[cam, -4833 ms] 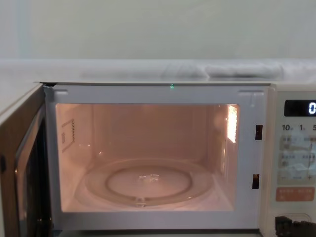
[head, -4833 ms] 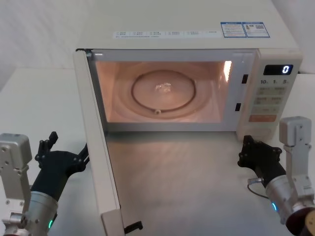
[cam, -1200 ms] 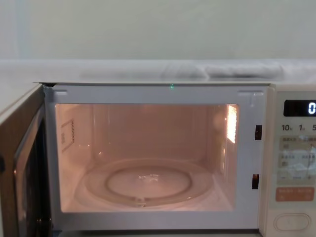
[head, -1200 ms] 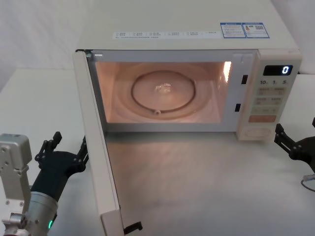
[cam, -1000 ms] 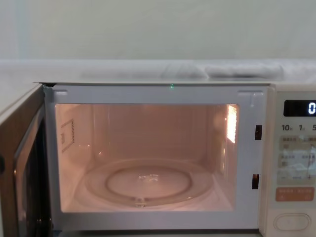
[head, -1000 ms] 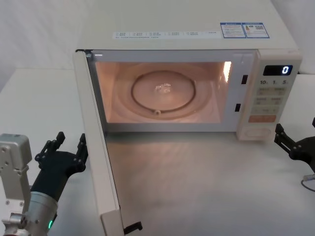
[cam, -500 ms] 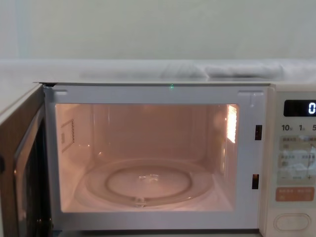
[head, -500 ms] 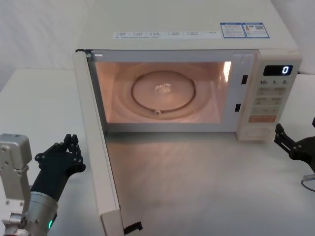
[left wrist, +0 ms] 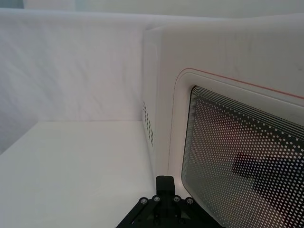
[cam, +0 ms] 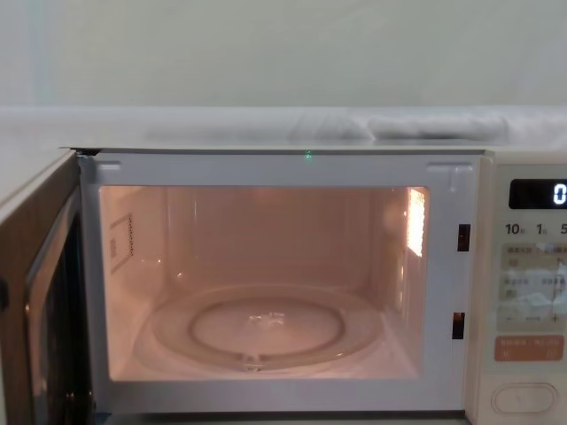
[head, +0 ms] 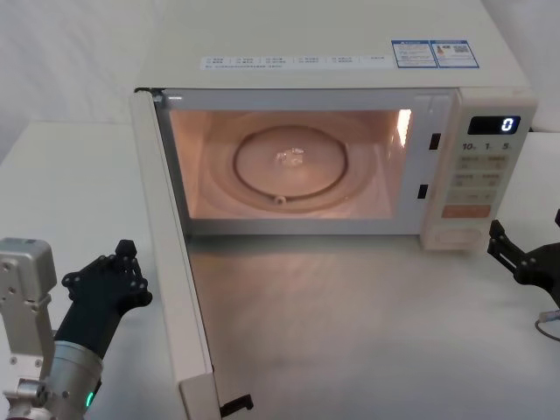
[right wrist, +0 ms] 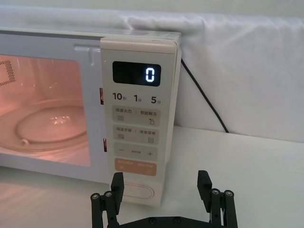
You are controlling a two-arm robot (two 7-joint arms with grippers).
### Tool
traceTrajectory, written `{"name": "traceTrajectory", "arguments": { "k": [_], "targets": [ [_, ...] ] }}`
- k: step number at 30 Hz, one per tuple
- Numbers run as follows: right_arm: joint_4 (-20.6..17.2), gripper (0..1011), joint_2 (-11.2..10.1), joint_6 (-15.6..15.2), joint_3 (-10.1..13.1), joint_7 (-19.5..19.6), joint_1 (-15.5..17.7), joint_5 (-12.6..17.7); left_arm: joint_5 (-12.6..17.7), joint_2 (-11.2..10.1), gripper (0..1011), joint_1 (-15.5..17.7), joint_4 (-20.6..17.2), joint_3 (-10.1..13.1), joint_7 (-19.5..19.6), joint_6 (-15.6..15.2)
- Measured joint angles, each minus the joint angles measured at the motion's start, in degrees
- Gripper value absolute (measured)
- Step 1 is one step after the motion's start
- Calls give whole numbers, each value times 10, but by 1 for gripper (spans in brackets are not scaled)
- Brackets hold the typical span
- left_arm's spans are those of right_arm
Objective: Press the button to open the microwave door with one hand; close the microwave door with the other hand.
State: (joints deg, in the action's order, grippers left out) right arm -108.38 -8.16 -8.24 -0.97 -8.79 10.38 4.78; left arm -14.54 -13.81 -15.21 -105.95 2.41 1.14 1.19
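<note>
We see the door [head: 171, 262] edge-on from the head camera, its window face hidden; the chest view's left edge cuts it off. The right gripper [head: 525, 262] runs off the frame's right edge. The small keys [right wrist: 135, 130] carry print too fine for us to read. The chest view crops the display [cam: 538, 193].
</note>
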Motion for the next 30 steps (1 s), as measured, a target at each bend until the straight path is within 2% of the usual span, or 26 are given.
{"name": "traceTrajectory", "arguments": {
  "k": [30],
  "targets": [
    [0,1002,0,0,0,0,0,0,0,0,0,0,0,0,0,0]
  ]
}}
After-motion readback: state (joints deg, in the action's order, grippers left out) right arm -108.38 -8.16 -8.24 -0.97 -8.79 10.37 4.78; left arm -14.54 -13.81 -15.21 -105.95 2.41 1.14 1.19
